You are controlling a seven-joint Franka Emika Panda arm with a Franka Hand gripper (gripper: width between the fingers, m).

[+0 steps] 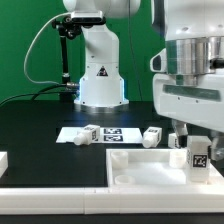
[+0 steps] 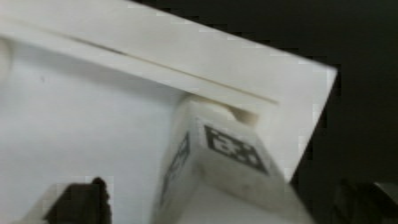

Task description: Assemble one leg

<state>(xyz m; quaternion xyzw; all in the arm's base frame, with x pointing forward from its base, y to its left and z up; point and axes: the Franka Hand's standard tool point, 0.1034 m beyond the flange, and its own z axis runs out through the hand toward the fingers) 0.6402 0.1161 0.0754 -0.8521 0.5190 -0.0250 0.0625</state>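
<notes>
My gripper (image 1: pixel 190 140) hangs over the tray's corner at the exterior view's right. A leg (image 1: pixel 197 155), a small white block with a black-and-white tag, stands upright there inside the large white tray (image 1: pixel 135 168). In the wrist view the leg (image 2: pixel 222 160) sits between my two dark fingers (image 2: pixel 80 200), against the tray's raised rim (image 2: pixel 196 75). My gripper (image 2: pixel 222 205) is open: white tray shows between one finger and the leg, and the other finger is close beside it. Three more legs (image 1: pixel 85 133) (image 1: pixel 152 135) lie behind the tray.
The marker board (image 1: pixel 108 133) lies flat behind the tray. A white piece (image 1: pixel 3 160) sits at the exterior view's left edge. The robot's white base (image 1: pixel 100 75) stands at the back, with a black stand and cable (image 1: pixel 65 50) beside it.
</notes>
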